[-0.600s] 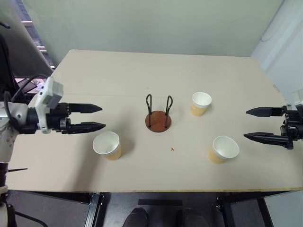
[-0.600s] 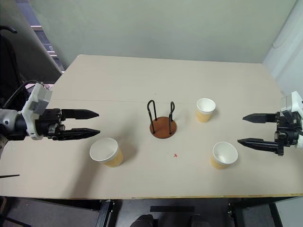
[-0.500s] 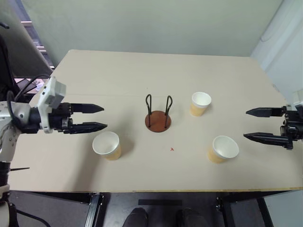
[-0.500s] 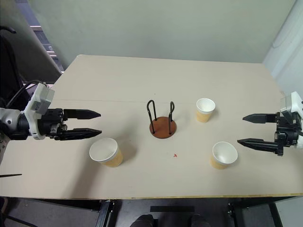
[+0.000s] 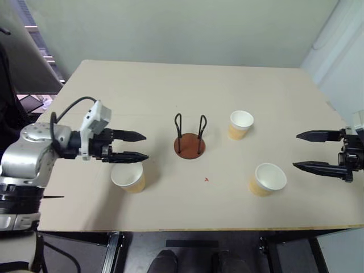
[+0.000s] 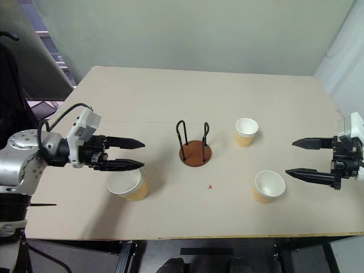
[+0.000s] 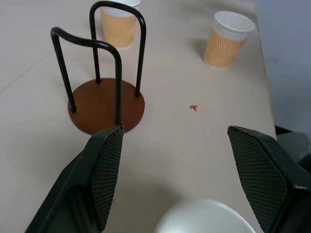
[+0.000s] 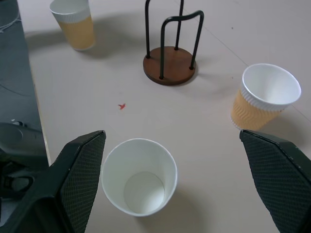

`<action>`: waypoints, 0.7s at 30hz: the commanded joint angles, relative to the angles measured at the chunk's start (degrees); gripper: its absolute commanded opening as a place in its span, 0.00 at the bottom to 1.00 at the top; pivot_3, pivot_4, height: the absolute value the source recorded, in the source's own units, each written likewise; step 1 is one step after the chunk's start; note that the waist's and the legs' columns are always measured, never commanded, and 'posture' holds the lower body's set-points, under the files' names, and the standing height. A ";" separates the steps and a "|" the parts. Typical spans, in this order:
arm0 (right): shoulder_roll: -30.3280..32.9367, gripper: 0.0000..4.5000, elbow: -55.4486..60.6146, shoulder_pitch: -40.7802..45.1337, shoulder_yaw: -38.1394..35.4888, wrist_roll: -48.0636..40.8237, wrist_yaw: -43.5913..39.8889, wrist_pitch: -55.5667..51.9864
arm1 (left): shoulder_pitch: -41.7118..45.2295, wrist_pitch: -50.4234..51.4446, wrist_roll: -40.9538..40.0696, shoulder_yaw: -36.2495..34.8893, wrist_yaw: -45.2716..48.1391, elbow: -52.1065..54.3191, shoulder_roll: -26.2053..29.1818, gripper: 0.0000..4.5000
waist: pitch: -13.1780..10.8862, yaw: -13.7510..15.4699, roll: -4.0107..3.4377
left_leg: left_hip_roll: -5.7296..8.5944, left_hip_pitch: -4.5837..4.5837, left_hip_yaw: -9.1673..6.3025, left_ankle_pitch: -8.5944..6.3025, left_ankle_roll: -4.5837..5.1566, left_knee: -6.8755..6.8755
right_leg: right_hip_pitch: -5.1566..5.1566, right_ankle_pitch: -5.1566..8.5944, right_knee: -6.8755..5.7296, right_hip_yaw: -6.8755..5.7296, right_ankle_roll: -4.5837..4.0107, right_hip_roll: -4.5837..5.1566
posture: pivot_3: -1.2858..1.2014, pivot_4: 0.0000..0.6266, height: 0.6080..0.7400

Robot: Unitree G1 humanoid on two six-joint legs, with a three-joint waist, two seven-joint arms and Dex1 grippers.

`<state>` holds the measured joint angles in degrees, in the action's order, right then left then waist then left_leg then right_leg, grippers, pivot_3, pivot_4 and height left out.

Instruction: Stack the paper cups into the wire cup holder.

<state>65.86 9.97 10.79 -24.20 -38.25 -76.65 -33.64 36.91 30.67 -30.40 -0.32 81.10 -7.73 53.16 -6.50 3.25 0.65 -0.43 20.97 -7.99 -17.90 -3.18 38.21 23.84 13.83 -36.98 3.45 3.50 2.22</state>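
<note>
Under my left gripper (image 5: 142,147), fingers partly open and empty, the nearest paper cup (image 5: 128,176) looks light, thin-walled, easily crushed — I'd pinch gently across its rim.

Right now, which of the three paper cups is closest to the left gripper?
The paper cup on the robot's left, directly beneath the left gripper. The other two paper cups stand beyond the wire cup holder, toward the right gripper.
</note>
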 commanded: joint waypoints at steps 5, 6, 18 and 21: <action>0.28 1.00 3.20 -0.47 -3.29 -1.11 1.46 -0.32 | 8.84 -6.02 7.14 4.30 -2.67 -8.32 -7.42 0.81 | 0.00 0.08 0.00 | 0.03 0.01 0.03 -0.02 0.04 0.08 | -0.05 -0.05 0.01 0.01 0.08 0.03 | 0.52 0.24 1.00; 0.28 1.00 3.52 -0.59 -3.45 -1.19 1.69 -0.50 | 9.35 -6.34 7.58 4.84 -2.37 -8.78 -8.33 0.81 | 0.00 0.08 0.00 | 0.02 0.03 0.03 -0.01 0.04 0.09 | -0.05 -0.06 0.01 0.01 0.11 0.02 | 0.52 0.24 1.00; -0.16 1.00 5.55 -2.07 -3.99 -0.40 4.32 -1.05 | 13.22 -10.91 12.82 6.82 -5.74 -15.62 -16.91 0.81 | 0.00 0.12 0.00 | 0.04 0.08 0.12 -0.01 0.14 0.24 | -0.15 -0.19 0.05 0.02 0.34 0.02 | 0.52 0.24 1.00; -0.24 1.00 6.06 -2.39 -4.06 -0.71 4.74 -1.17 | 13.76 -11.59 13.54 6.71 -7.44 -16.43 -18.41 0.81 | 0.00 0.13 0.00 | 0.05 0.07 0.14 -0.02 0.16 0.30 | -0.20 -0.20 0.05 0.03 0.36 0.01 | 0.52 0.24 1.00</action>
<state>65.38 14.28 8.20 -26.04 -38.43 -72.46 -35.09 48.96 20.12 -17.25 7.28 74.68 -24.15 35.26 -6.50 3.38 0.64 -0.37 21.04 -7.85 -17.92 -3.01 38.54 23.62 13.62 -36.93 3.47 3.87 2.24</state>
